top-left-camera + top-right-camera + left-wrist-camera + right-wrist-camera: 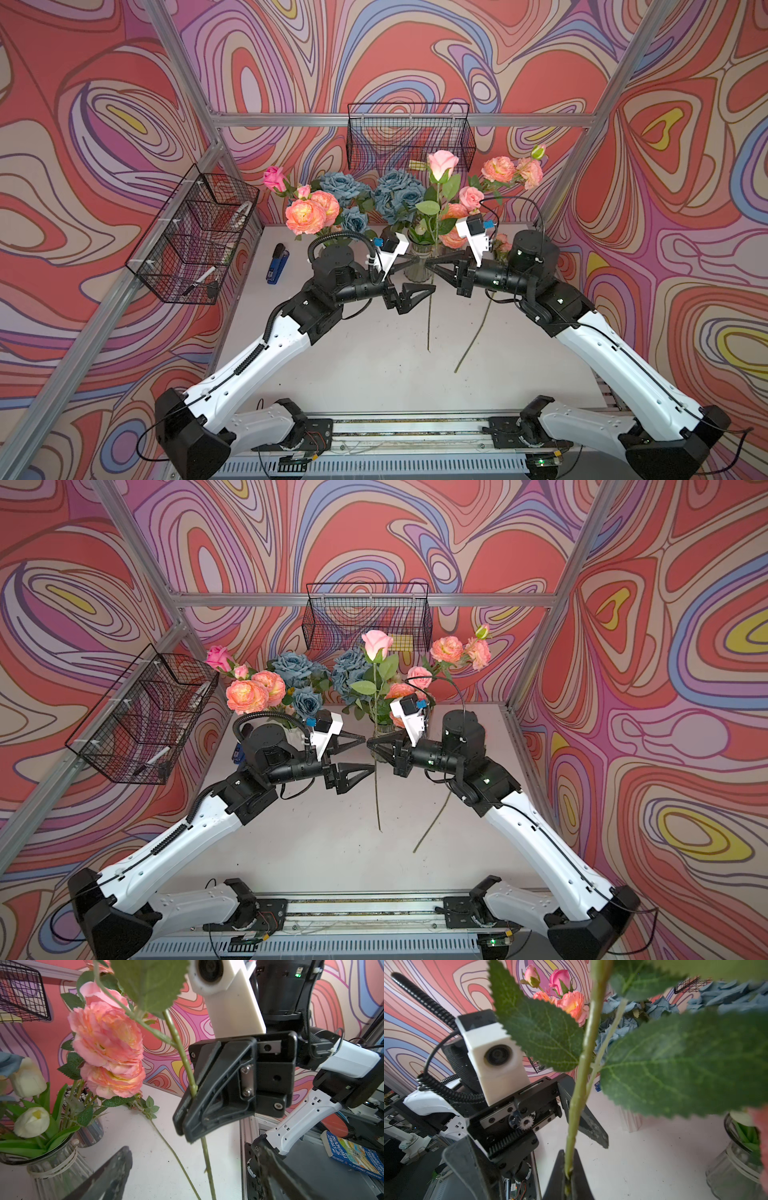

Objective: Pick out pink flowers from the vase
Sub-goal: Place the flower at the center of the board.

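Right hand [430, 263] pinches stem [429, 320]; pink rose [443, 164] above.

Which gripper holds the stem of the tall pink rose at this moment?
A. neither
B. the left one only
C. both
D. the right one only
D: the right gripper has its fingers closed on the stem of the pink rose, while the left gripper stands wide open beside it.

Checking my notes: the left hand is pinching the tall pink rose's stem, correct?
Wrong hand. The right hand is pinching the tall pink rose's stem, as the left wrist view shows; the left hand stands open.
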Tool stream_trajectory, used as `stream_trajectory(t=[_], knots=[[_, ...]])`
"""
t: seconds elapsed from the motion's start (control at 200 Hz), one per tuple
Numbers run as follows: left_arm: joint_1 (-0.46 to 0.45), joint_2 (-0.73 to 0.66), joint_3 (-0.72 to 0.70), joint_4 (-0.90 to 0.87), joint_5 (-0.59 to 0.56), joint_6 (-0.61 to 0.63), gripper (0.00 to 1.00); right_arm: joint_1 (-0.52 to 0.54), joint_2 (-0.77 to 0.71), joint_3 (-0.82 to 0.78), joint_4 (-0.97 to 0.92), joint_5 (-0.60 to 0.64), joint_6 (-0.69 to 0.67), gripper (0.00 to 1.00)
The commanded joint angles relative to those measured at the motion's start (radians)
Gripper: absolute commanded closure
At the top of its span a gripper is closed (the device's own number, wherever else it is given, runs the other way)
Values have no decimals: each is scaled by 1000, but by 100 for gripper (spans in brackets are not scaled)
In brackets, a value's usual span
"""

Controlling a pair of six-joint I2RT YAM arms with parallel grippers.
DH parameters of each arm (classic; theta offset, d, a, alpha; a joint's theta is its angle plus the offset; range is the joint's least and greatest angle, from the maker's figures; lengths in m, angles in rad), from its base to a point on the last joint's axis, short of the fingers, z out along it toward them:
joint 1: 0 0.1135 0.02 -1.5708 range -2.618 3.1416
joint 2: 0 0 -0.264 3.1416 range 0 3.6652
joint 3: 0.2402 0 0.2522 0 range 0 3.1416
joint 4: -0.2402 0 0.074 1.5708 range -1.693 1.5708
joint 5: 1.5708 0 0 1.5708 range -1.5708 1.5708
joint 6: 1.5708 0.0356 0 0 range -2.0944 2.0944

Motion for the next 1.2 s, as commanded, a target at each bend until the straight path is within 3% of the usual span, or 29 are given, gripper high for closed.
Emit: stream_trajectory(t=[0.0,0.346,0.556,0.696,0.906,1.007,1.197], knots=[[-3,-50,-44,-29,-123,37,0,6,-37,33,-70,137,-69,100],[-3,-142,-150,-145,-428,67,0,6,-120,28,-148,474,-147,100],[-3,-199,-269,-91,-650,50,1,6,-168,11,-149,707,-146,100],[-3,-237,-328,-65,-870,11,0,6,-161,36,-198,906,-144,100],[-1,-269,-339,-118,-1062,-5,0,4,-143,78,-284,1194,-124,100],[5,-320,-370,-97,-1149,-17,0,4,-146,83,-306,1263,-114,100],[47,-400,-418,-66,-1209,-34,0,-1,-96,127,-401,1297,-78,100]])
